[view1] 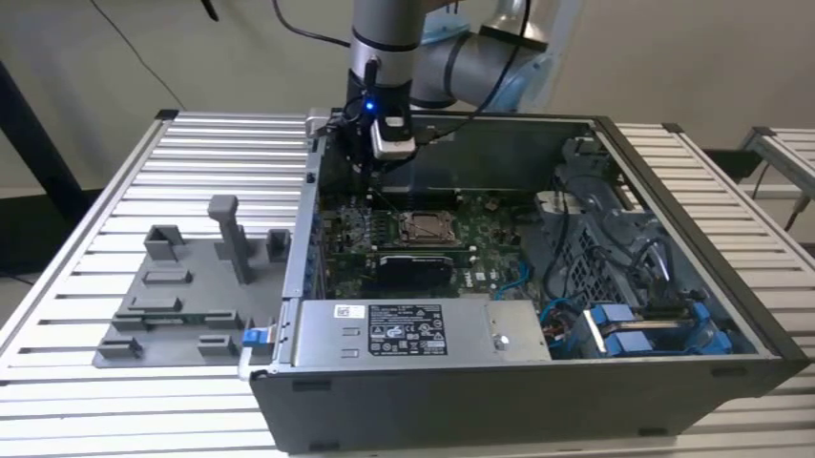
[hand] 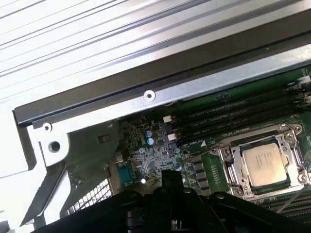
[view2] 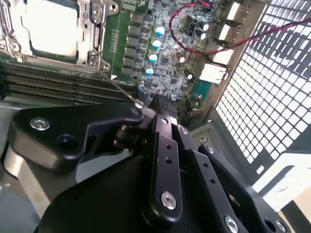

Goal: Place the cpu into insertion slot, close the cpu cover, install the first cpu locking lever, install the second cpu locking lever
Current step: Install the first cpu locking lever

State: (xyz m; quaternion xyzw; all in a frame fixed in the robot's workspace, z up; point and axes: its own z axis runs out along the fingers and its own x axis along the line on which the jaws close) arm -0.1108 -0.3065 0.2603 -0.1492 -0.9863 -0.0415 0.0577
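The pincer point(view2: 164, 110), seemingly pressed together, points down near the seated cpu point(view2: 48, 26).

We see the computer case point(view1: 535, 391) on the counter point(view1: 204, 162), with a rack point(view1: 178, 296) at its nine o'clock. Inside, the cpu point(view1: 426, 227) sits in the insertion slot point(view1: 403, 227) on the circuit board point(view1: 497, 258). From it, the gripper point(view1: 380, 172) hangs at eleven o'clock and the metal box point(view1: 395, 329) lies at six.

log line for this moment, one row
cpu: seated | cpu cover: down around it | gripper: shut, tip beside locking lever end
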